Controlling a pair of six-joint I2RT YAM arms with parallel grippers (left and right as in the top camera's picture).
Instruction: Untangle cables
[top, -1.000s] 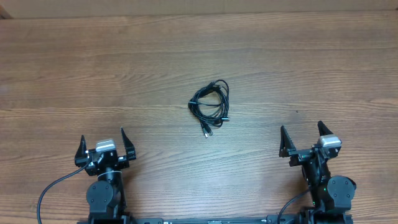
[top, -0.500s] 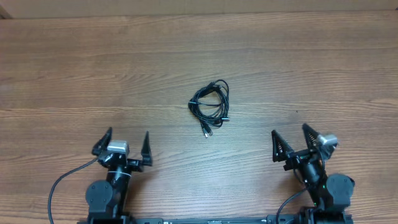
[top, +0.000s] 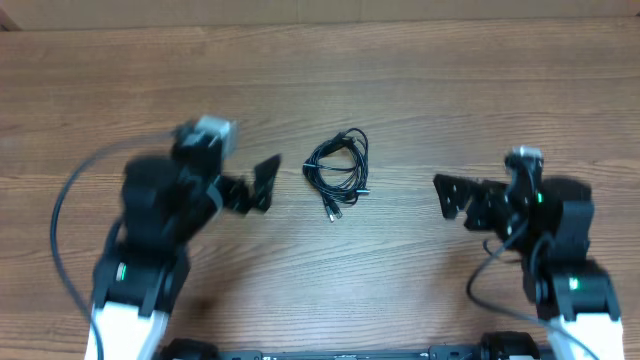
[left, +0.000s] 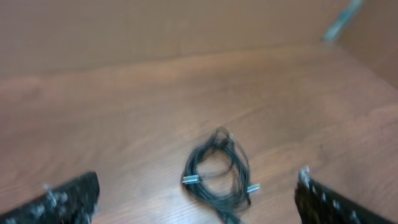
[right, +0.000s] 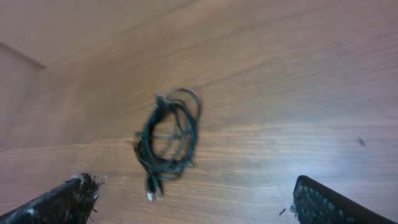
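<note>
The step in hand is judged to be the approach: on the one brown wood-grain table (top: 420, 90), the two white-and-black arms point inward with the left pincer (top: 255, 188) and the right pincer (top: 452, 198) both fully spread and holding nothing. The single small tangle of thin black cables (top: 338, 170) lies flat mid-table between them, untouched, nearer the left pincer. The next move calls for the left pincer to descend on the tangle; the number of cords in the tangle cannot be told.
</note>
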